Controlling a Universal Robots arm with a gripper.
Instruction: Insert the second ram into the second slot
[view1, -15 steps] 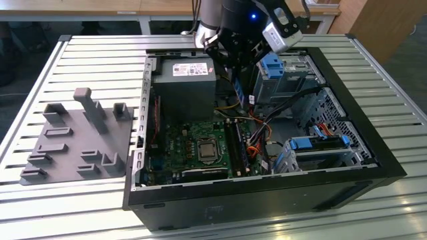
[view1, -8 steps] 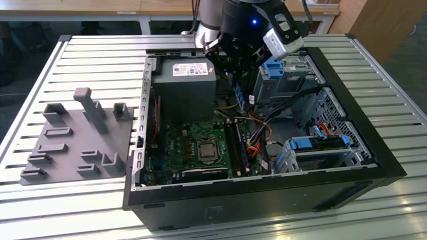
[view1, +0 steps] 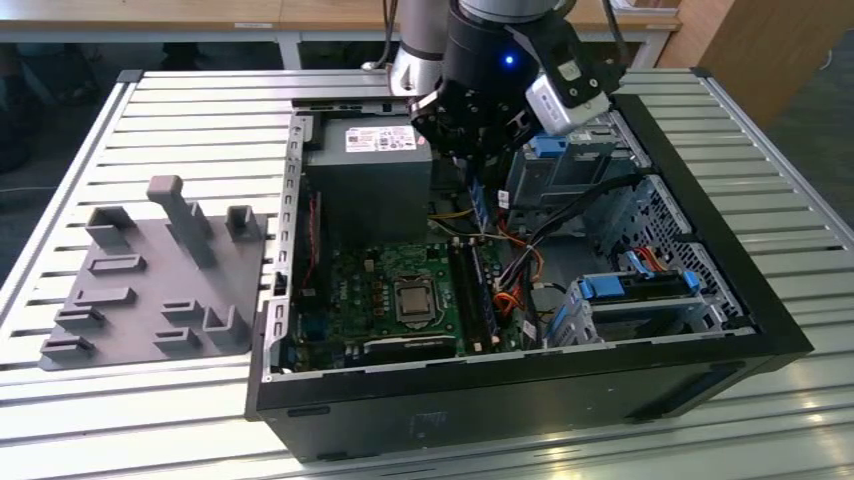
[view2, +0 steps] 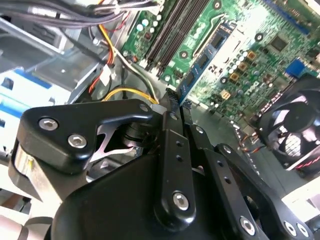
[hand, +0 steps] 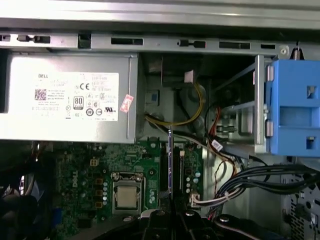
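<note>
Between the second ram (view2: 205, 62) and the memory slots (view1: 474, 290) the way is open. Cables (view1: 518, 252) crowd one side (very near), and the power supply (view1: 363, 190) stands at their end.

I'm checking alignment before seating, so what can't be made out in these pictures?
1. Which slot: first wrist view, the second ram is edge-on, a thin line over the memory slots.
2. The grip: second wrist view, the hand's own body hides where it pinches the ram.
3. Height above the motherboard: exterior view, the hand overlaps the ram's top.
</note>
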